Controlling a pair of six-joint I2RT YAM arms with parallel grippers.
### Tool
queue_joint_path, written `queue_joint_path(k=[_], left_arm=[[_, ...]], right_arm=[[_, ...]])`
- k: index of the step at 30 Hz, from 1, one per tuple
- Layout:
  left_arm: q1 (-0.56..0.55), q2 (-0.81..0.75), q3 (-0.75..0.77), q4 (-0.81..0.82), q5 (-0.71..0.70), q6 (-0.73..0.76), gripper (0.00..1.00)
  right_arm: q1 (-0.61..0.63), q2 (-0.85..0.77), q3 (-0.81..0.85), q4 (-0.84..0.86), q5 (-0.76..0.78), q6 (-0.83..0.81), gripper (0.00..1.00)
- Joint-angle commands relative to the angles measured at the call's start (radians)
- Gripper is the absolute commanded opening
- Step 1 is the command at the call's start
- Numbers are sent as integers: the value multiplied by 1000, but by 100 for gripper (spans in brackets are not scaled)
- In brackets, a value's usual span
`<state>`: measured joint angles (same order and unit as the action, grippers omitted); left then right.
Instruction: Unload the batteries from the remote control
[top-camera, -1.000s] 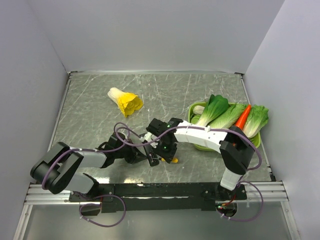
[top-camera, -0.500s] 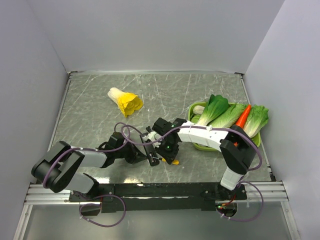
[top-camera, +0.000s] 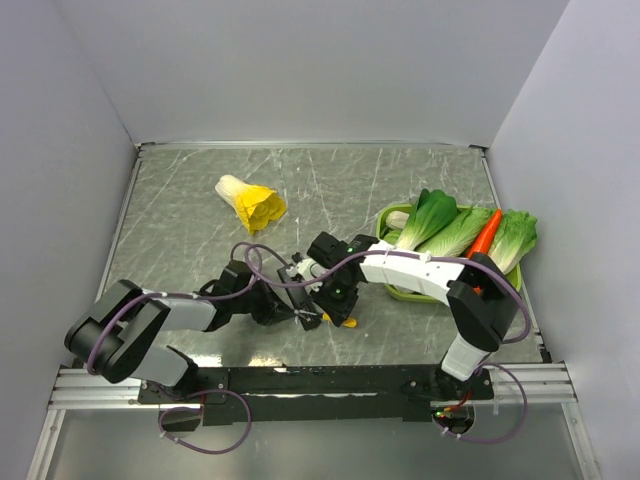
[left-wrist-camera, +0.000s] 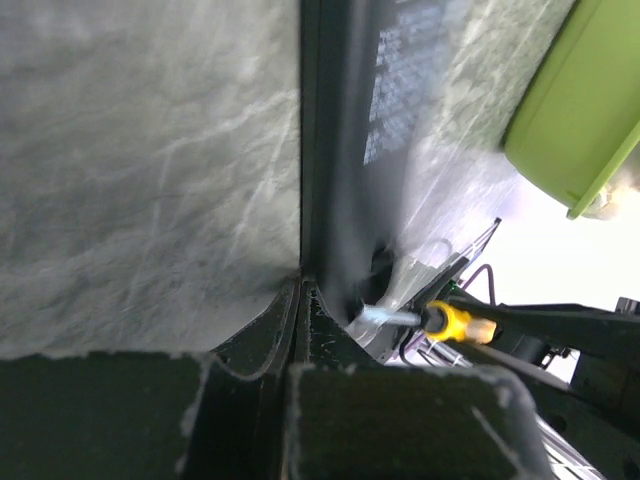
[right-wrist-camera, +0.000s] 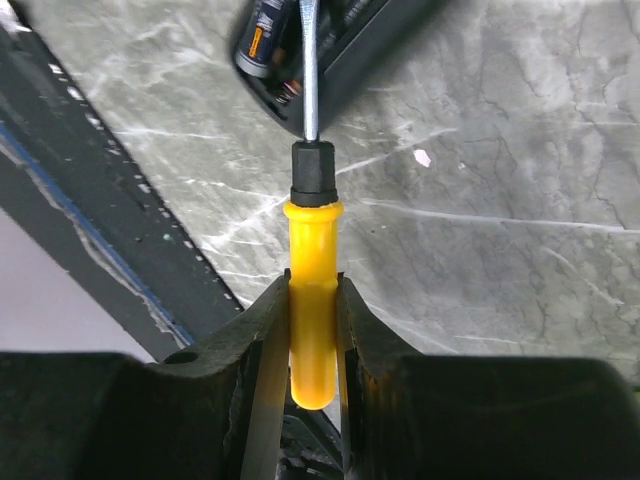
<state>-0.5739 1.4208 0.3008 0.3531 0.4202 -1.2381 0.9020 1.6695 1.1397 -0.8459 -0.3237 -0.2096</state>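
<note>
The remote control is a slim black bar, seen edge-on and running up from the tips of my left gripper, which is shut on nothing. In the right wrist view its open battery bay faces the camera, with one of the batteries showing at the edge. My right gripper is shut on the yellow handle of a screwdriver. The screwdriver's metal shaft reaches into the bay beside the battery. From above, both grippers meet at the table's near middle, left gripper and right gripper.
A green tray with leafy greens and a carrot stands right of the grippers. A yellow-white cabbage lies further back on the left. The black front rail runs just below the work spot.
The right gripper with the screwdriver has stayed in place. The left wrist has crept a little forward. Both grippers' jaws are unchanged.
</note>
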Motion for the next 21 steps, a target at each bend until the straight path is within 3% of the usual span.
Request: queue_joint_path(k=[1, 7, 15, 19, 21], left_arm=[[-7, 1, 38, 17, -8, 12, 1], [-7, -3, 40, 6, -11, 14, 1], [22, -85, 142, -276, -149, 97, 1], [95, -141, 205, -365, -165, 134, 6], [112, -192, 221, -407, -179, 157, 16]], right_arm=[[0, -86, 23, 31, -54, 1, 0], [0, -71, 28, 24, -34, 12, 0], [32, -129, -24, 60, -80, 38, 0], [96, -148, -113, 148, -112, 96, 0], [120, -163, -152, 177, -89, 140, 0]])
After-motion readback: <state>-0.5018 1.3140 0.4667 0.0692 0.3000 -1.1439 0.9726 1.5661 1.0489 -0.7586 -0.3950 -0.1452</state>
